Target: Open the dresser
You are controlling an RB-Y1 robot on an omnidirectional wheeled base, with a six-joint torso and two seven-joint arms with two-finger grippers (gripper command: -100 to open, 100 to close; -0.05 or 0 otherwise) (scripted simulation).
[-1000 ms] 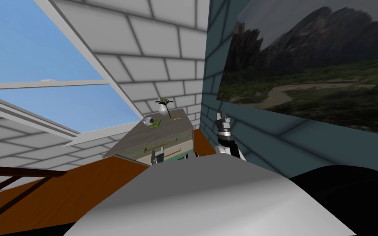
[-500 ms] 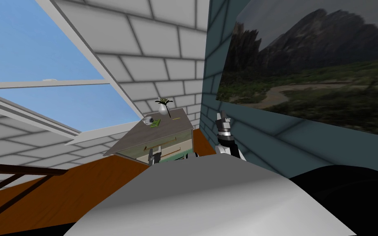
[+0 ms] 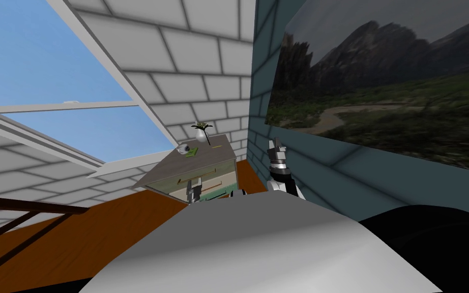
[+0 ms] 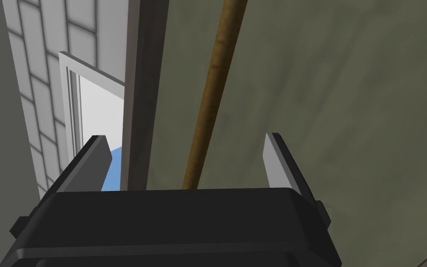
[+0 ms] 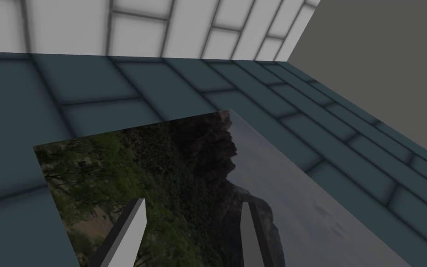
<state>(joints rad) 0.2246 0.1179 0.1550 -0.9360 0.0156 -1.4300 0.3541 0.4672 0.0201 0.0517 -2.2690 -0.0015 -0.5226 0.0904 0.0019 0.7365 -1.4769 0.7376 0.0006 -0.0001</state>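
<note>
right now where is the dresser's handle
In the left wrist view the brown handle runs between the fingers of the open left end effector, against the greenish drawer front.

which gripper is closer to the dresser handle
Left. The left gripper is at the drawer front, open fingers either side of the brown handle. The right gripper is raised beside the dresser, near the wall picture.

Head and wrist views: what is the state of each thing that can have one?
Dresser: drawers look shut, none plainly pulled out.
Left gripper: open, at the dresser front.
Brown bar handle: between its blades, not gripped.
Right gripper: open, holding nothing.
Vase with plant: upright on the dresser.
</note>
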